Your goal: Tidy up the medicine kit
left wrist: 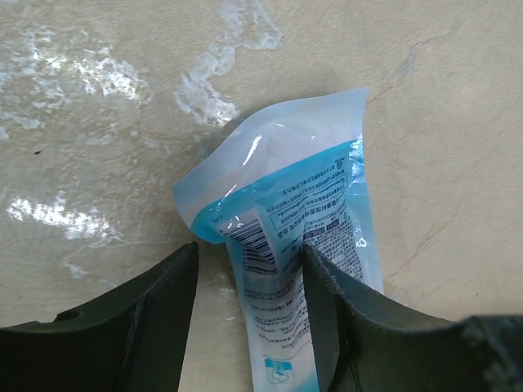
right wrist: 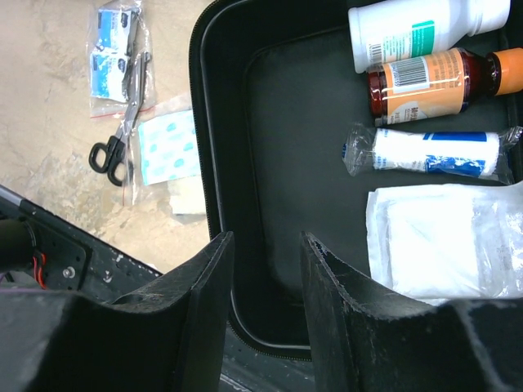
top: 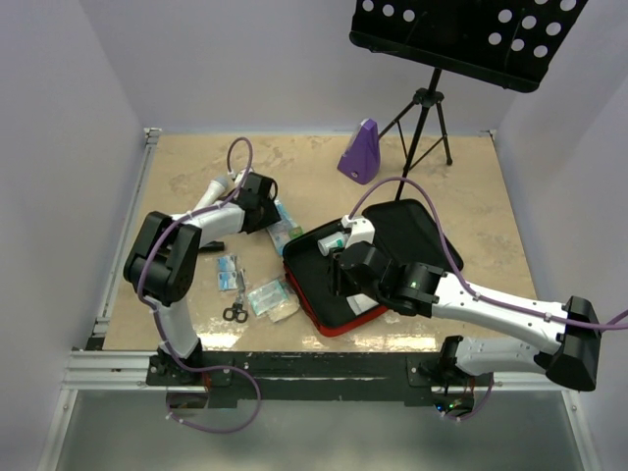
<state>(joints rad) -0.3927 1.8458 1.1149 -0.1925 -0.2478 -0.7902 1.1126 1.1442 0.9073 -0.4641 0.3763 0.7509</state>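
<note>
The medicine kit (top: 325, 320) lies open in the middle of the table, its lining black and its rim red. Inside the kit (right wrist: 294, 163) are a white bottle (right wrist: 425, 28), an amber bottle (right wrist: 433, 77), a wrapped bandage roll (right wrist: 433, 153) and a white gauze packet (right wrist: 441, 237). My right gripper (right wrist: 265, 245) hovers open over the kit's near corner and holds nothing. Left of the kit, my left gripper (left wrist: 249, 261) straddles a blue-and-white pouch (left wrist: 302, 204) on the table. The right finger touches the pouch, while the left finger stands apart from it.
Scissors (top: 236, 299) and small blue packets (top: 229, 270) lie left of the kit, with clear sachets (top: 270, 294) beside its front corner. A purple metronome-shaped object (top: 361, 152) and a music stand's tripod (top: 427, 118) stand at the back. White walls enclose the table.
</note>
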